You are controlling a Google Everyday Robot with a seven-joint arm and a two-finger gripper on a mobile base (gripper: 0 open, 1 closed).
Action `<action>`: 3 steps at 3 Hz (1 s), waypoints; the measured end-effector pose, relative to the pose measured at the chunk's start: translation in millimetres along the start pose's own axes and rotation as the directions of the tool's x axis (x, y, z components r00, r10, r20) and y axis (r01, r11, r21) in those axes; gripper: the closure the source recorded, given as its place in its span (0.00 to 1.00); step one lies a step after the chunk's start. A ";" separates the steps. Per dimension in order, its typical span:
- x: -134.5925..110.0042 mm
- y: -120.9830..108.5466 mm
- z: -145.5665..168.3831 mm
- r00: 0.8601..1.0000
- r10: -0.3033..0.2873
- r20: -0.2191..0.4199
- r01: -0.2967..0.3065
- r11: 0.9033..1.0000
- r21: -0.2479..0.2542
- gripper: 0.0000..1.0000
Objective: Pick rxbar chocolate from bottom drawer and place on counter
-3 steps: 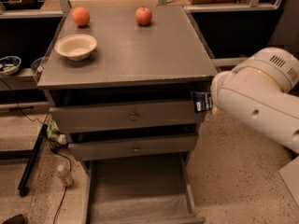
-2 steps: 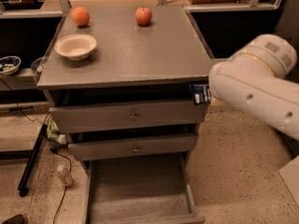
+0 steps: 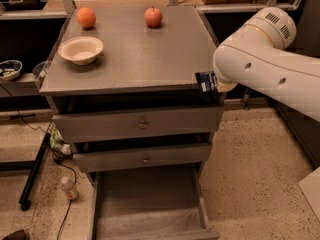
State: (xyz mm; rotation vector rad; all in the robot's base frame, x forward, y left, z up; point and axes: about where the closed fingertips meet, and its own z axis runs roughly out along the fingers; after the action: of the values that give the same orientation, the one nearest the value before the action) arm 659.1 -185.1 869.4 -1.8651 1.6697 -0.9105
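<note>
The rxbar chocolate [image 3: 205,81], a small dark wrapper with pale print, hangs at the front right corner of the counter [image 3: 135,54], level with its edge. My gripper [image 3: 212,82] is shut on it, mostly hidden behind the bulky white arm that reaches in from the right. Below, the bottom drawer [image 3: 150,194] stands pulled out, showing a grey floor and a pale liner near its front.
On the counter are an orange [image 3: 86,17] at the back left, an apple [image 3: 153,17] at the back middle and a white bowl [image 3: 80,49] at the left. Two shallower drawers [image 3: 140,125] are closed. A small bottle [image 3: 68,188] and cables lie on the floor at left.
The arm has risen and swung left, carrying the rxbar from beside the top drawer's front up to the counter's front right corner.
</note>
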 end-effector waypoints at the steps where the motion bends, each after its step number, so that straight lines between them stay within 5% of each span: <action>1: 0.0 0.0 0.0 1.000 0.000 0.000 0.000 1.000 0.000 1.00; 3: 13.7 -47.3 18.0 0.996 0.038 0.082 -0.036 0.999 -0.029 1.00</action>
State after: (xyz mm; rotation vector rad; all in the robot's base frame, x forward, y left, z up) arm 704.7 -193.2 894.0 -1.8575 1.6697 -0.7886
